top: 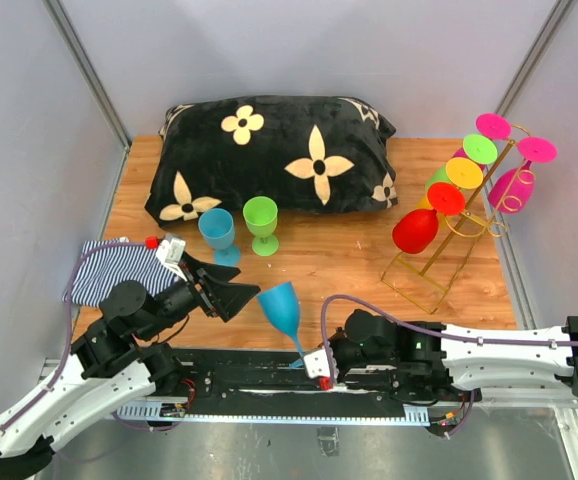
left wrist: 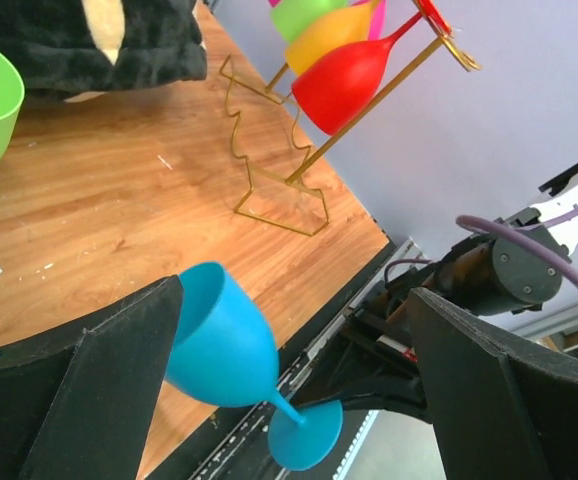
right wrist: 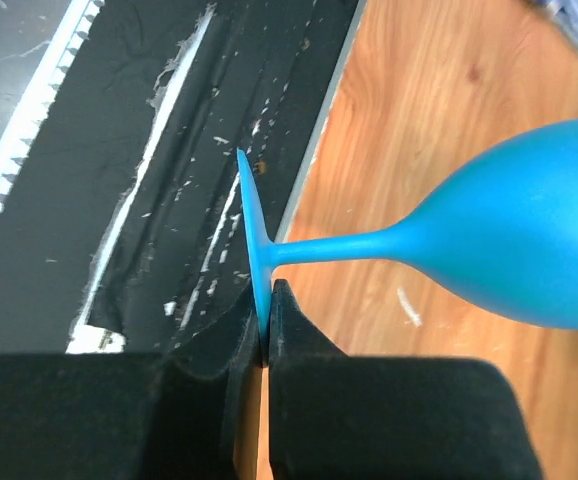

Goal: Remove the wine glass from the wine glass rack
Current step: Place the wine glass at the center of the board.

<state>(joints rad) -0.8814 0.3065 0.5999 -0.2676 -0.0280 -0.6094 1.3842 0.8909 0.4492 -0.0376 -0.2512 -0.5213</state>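
The wooden surface (top: 349,260) carries a black flowered pillow (top: 279,150) at 12 o'clock. The gold wine glass rack (top: 456,228) stands at 3 o'clock with coloured glasses (top: 416,230) hanging on its rails. At 7 o'clock the left tool (top: 234,285) is spread wide, grasping nothing. At 6 o'clock the right tool (right wrist: 267,305) is clenched on the foot of the blue wine glass (top: 281,308), which is tilted over the near edge, well apart from the rack.

Black flowered pillow (top: 269,155) at the back — striped cloth (top: 114,270) left.
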